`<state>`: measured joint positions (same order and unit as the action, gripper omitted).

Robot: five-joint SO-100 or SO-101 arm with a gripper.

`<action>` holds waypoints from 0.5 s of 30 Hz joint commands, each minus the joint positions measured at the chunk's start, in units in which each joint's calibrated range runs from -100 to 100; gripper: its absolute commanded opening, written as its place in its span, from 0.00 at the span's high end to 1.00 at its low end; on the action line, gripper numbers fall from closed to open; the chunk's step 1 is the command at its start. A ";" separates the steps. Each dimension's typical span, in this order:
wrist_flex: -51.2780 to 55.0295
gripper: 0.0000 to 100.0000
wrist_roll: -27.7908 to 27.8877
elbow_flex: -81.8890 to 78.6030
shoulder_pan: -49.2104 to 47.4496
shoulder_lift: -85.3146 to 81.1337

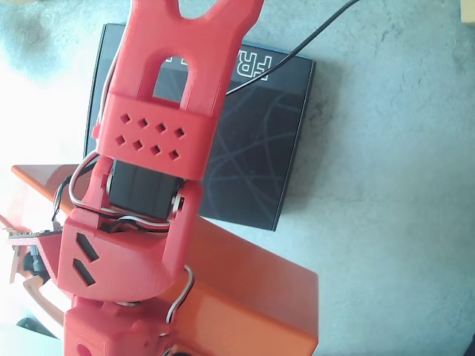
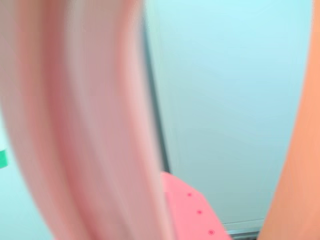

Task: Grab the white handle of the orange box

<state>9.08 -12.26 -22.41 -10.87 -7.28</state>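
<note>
In the overhead view the red arm (image 1: 148, 148) reaches down the frame and covers most of the orange box (image 1: 252, 282), which lies at the bottom; its top face and right corner show. The white handle is hidden. Only washed-out parts of the gripper (image 1: 31, 273) show at the left edge, over the box's left end. The wrist view is heavily blurred: a broad pink band (image 2: 85, 125) fills the left, an orange strip (image 2: 302, 150) runs down the right edge, with pale surface between. I cannot tell how the jaws stand.
A flat black box with white lettering (image 1: 260, 148) lies on the grey table (image 1: 393, 148) behind the orange box, partly under the arm. A black cable (image 1: 319, 33) runs over it to the upper right. Strong glare whitens the left side.
</note>
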 commanded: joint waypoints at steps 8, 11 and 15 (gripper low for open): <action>-14.33 0.98 -1.35 -51.98 5.25 -8.36; -6.80 0.98 -1.35 -51.62 4.86 -8.36; 1.92 0.98 -1.35 -52.07 4.47 -8.36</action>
<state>1.19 -13.40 -59.05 -5.84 -19.27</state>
